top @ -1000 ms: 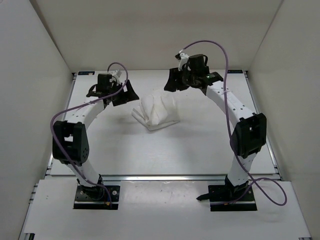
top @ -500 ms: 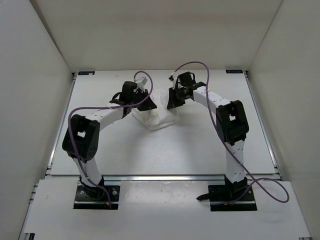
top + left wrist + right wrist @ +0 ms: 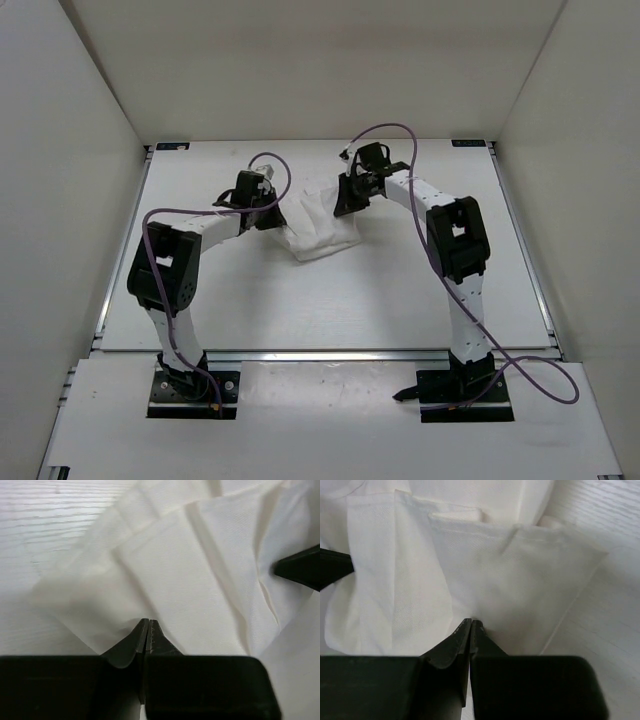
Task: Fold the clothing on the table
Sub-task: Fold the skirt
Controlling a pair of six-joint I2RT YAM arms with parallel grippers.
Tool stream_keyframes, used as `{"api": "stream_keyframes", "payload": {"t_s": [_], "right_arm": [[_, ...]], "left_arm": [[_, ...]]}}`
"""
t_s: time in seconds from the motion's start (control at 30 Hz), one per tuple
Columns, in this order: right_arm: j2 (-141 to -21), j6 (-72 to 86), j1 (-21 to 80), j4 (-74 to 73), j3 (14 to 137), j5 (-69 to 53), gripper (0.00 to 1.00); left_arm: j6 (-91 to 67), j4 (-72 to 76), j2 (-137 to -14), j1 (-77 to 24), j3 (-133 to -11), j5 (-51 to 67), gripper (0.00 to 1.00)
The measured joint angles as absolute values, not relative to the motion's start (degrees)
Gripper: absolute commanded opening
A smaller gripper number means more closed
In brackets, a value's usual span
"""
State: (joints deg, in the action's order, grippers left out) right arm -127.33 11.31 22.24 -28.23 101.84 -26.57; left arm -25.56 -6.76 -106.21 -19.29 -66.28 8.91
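The white pleated clothing (image 3: 320, 228) lies bunched at the back middle of the table (image 3: 400, 295). My left gripper (image 3: 272, 214) is at its left edge and my right gripper (image 3: 346, 206) at its upper right edge. In the left wrist view the fingers meet at their tips (image 3: 149, 624) with a fold of the clothing (image 3: 190, 570) pinched between them. The right wrist view shows the same: my right gripper (image 3: 470, 623) is shut where creases of the clothing (image 3: 485, 570) run together. A dark tip of the other gripper shows at each wrist view's edge.
White walls (image 3: 70, 150) enclose the table on three sides. Thin metal rails (image 3: 330, 353) run along its edges. Purple cables (image 3: 385, 128) loop above both arms. The arm bases (image 3: 190, 385) sit at the near edge.
Both arms have swung in from either side onto the clothing and both grippers have closed on its edges. The cloth now lies drawn out between them.
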Motion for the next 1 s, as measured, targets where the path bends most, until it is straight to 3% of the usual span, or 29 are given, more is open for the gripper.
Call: {"api": "stream_keyframes", "payload": {"t_s": [0.07,0.1,0.17,0.23,0.27,0.4,0.63,1.0], "right_arm": [[-127.3,12.1,21.1,-28.9,102.4,-27.0,0.14],[-127.3,12.5,20.4,-29.3,102.8,-27.2,0.19],[-126.4,13.1,19.0,-29.6,103.0,-27.6,0.43],[-124.6,13.4,18.0,-29.9,103.1,-27.6,0.53],[-123.1,13.6,17.5,-30.0,103.1,-27.4,0.57],[-114.6,13.9,16.1,-30.2,103.1,-25.0,0.69],[-99.1,13.2,16.6,-29.9,96.9,-17.3,0.76],[-89.0,13.4,14.2,-32.4,66.7,-8.4,0.77]], "left_arm": [[-25.2,-7.2,-105.8,-17.1,-65.9,10.8,0.18],[-25.1,-7.3,-105.7,-16.1,-65.9,11.7,0.29],[-24.2,-8.4,-105.1,-14.3,-65.9,15.0,0.54],[-23.2,-10.7,-103.7,-12.4,-66.0,18.3,0.87],[-22.1,-11.9,-102.7,-11.7,-66.0,19.5,0.99],[-18.5,-20.2,-97.4,-9.4,-68.8,18.7,0.98],[-11.2,-34.6,-94.7,-14.4,-78.0,6.3,0.99],[-16.9,-34.2,-81.3,-17.7,-55.3,7.2,0.99]]}}
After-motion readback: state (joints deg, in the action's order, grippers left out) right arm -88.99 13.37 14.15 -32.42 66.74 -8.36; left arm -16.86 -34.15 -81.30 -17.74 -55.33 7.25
